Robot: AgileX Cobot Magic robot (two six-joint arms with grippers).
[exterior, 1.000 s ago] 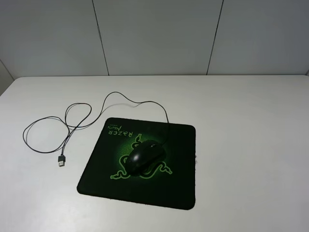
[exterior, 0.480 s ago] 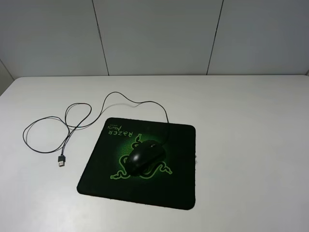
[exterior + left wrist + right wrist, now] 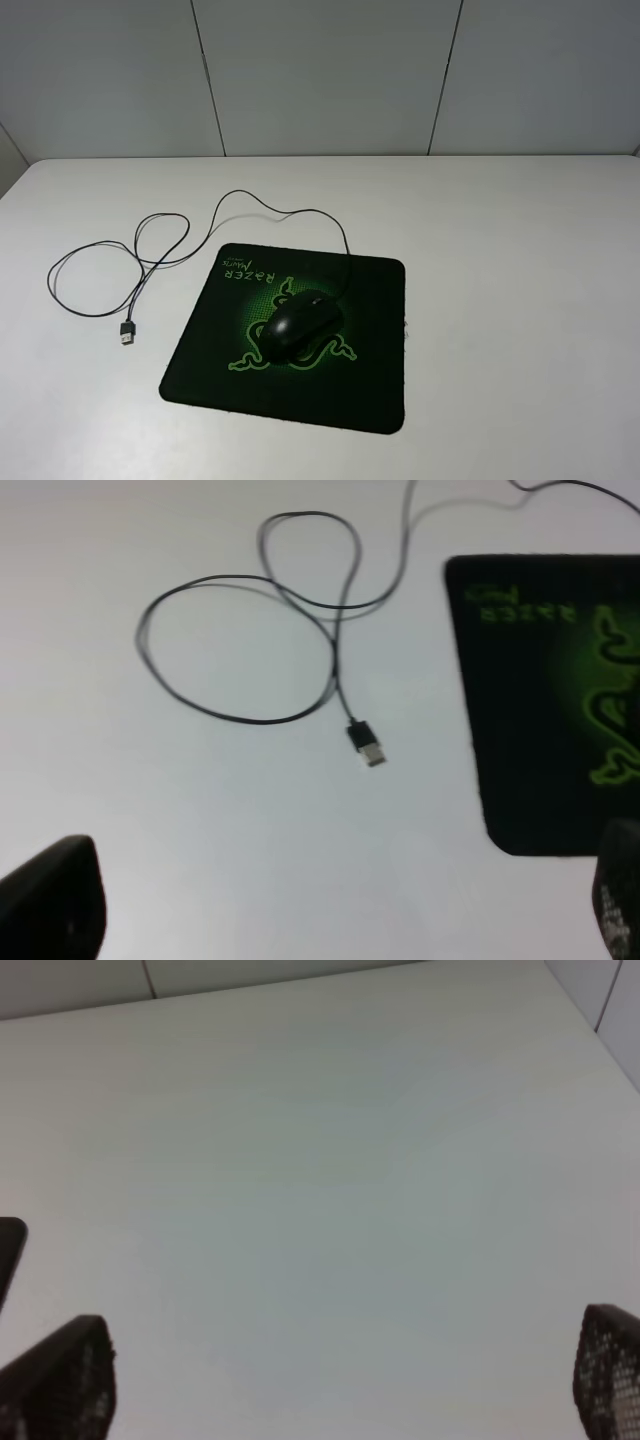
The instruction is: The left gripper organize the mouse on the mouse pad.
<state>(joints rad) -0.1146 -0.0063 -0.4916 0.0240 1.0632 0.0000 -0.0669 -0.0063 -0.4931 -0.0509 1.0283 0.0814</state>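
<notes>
The mouse point(image 3: 298, 325) sits on the pad point(image 3: 375, 390), near the middle over the green emblem, angled a little with its nose toward the far edge, where its cable point(image 3: 160, 262) leaves the mat and runs in loose loops across the table point(image 3: 520, 260) to the USB plug point(image 3: 128, 333) left of the pad. Judged from this, the placing looks done, and what is left is to keep the left gripper point(image 3: 330, 920) clear: any retreat should go up and away from the cable loops, since a finger catching the wire could drag the mouse off its spot. If the mouse is to be squared up, the grip should take it across its sides, low on the body, and turn it in place without lifting the cable. The left fingers point(image 3: 50, 900) stand wide apart with nothing between them, above bare table near the plug and the pad's corner. The right gripper point(image 3: 340, 1380) is likewise spread and empty over blank table. Neither arm shows in the high view, but both grippers are well above the table. The left wrist view cuts off most of the pad and misses the mouse; the small lettering on the pad is too blurred there to read.
</notes>
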